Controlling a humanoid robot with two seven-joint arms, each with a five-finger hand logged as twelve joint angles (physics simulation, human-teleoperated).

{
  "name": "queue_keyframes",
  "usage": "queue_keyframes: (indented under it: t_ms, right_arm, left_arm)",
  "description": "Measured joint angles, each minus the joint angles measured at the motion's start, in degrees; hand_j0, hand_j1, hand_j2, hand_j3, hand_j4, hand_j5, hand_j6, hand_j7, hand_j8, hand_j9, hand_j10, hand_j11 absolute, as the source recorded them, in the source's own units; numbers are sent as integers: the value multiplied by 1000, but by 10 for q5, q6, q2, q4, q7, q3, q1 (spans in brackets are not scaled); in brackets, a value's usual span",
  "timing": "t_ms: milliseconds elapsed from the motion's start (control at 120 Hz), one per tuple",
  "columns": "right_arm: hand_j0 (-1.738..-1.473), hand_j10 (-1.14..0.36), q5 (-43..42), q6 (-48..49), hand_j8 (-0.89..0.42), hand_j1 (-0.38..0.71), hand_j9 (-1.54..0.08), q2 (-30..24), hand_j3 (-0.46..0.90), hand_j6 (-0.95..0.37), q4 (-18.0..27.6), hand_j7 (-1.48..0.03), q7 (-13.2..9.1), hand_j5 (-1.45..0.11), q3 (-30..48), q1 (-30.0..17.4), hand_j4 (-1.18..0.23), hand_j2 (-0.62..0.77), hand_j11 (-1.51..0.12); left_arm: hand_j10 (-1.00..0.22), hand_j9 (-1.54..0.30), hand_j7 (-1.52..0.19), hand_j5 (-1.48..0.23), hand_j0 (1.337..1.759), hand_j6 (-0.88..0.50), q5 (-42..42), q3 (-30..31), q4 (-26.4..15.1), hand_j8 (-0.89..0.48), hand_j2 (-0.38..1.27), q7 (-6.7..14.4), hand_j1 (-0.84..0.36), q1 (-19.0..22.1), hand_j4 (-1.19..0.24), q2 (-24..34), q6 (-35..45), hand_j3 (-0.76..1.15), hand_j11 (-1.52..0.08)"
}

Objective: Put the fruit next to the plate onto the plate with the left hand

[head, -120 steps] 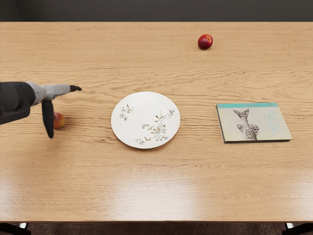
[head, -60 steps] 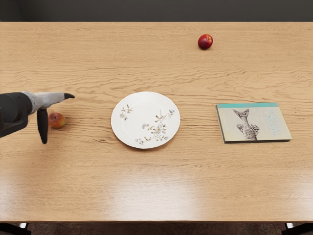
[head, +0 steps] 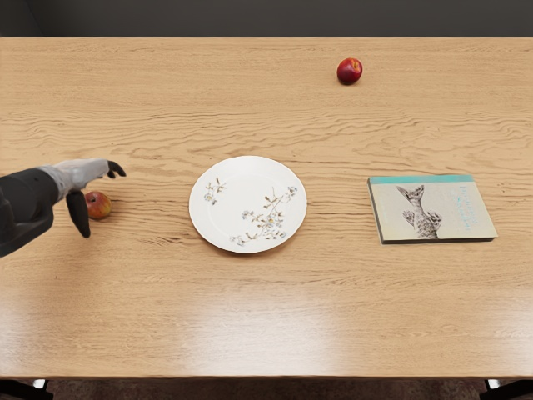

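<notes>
A small red-orange fruit [head: 98,204] lies on the wooden table left of a white plate [head: 247,203] with a floral pattern. My left hand [head: 96,196] comes in from the left edge and hovers right over that fruit, its fingers spread around it, thumb on the near side, fingertips above and beyond. The hand holds nothing. A second red fruit [head: 350,70] sits far back on the table, well away from the plate. The right arm is out of view.
A book [head: 430,208] with a teal spine edge and a fish picture lies flat to the right of the plate. The table's front edge runs along the bottom of the view.
My left hand has drawn back to the left and lowered toward the fruit near the plate, with its fingers curling in closer around it. The fruit, plate and book have not moved.
</notes>
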Motion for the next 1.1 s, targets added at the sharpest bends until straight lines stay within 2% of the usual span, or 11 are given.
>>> queue_keyframes:
  t_ms: [375,1017,1100]
  right_arm:
    - [-1658,0,0,0,0,-349,0,0,0,0,0,0,0,0,0,0,0,0,0]
    - [-1658,0,0,0,0,-349,0,0,0,0,0,0,0,0,0,0,0,0,0]
    - [-1658,0,0,0,0,-349,0,0,0,0,0,0,0,0,0,0,0,0,0]
  left_arm:
    - [-284,-362,-363,-363,1658,-286,16,19,45,-286,60,0,18,-2,-285,-41,8,0,-362]
    - [-363,-466,-467,-467,1658,-365,43,37,54,-364,83,0,-76,17,-363,-52,51,-23,-466]
    - [-382,-495,-495,-495,1637,-385,43,37,53,-384,124,0,-95,17,-384,-49,53,-12,-496]
